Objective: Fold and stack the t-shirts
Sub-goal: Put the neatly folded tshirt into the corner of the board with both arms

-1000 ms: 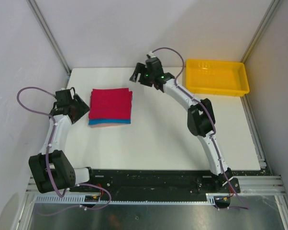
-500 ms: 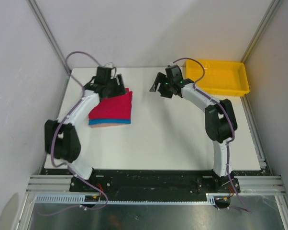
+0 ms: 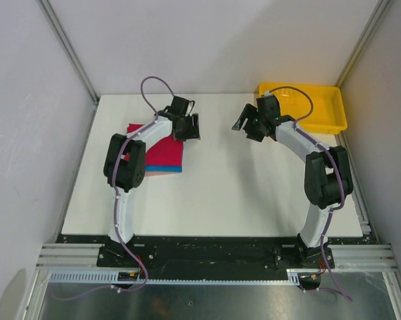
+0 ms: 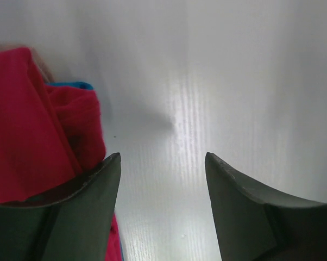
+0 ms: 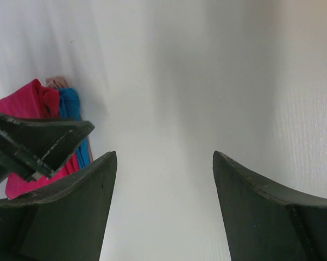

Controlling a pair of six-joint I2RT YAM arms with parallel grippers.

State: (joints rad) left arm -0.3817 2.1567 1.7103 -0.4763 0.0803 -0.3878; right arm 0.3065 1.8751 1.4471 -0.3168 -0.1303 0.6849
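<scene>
Crimson red t-shirt [image 3: 162, 152] lies folded on top of the bright blue t-shirt [image 3: 166, 169], whose edge shows as a thin strip along the near side of the stack. Both rest on the white worktop [image 3: 220, 193]. Left tool [image 3: 190, 128] hangs over the stack's far right corner, released, its jaws spread with nothing between them. From the left wrist, only bare worktop fills the gap between the two fingers [image 4: 90, 206]. The red cloth bunches just outside the left finger and reaches behind its tip, and a sliver of blue peeks out beyond the red, farther ahead of the tool. Whether that finger touches the cloth cannot be told. Right tool [image 3: 244, 124] is also released, jaws wide and empty, well apart from the stack, which lies off to its left. In its wrist view the red and blue folds show ahead and left, partly hidden by the left tool. A yellow tray [image 3: 324, 107] sits just behind the right tool, on the side away from the shirts.
</scene>
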